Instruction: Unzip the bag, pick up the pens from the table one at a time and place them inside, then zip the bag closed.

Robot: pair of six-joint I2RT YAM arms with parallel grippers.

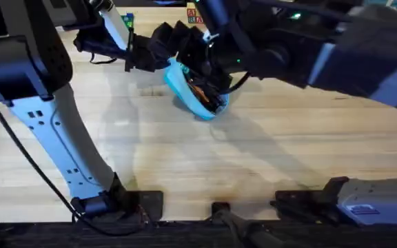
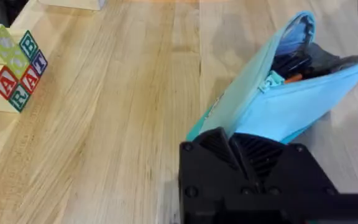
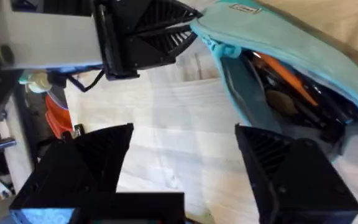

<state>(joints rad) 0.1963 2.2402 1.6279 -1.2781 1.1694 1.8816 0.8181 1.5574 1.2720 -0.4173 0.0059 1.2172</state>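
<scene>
Turquoise bag, open with pens inside, is clamped endwise by the left hand, while the right hand is held apart beside its mouth.

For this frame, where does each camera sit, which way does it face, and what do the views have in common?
Overhead: fixed above the arms' bases, looking down and forward over the table; both arms show, meeting at the bag.
Left wrist: on the left arm, looking along the left gripper, shut on the bag's end; letter blocks stand beyond.
Right wrist: on the right arm, looking past the open right gripper at the bag's open mouth, pens inside.
Shared: every view shows the unzipped bag.
</scene>
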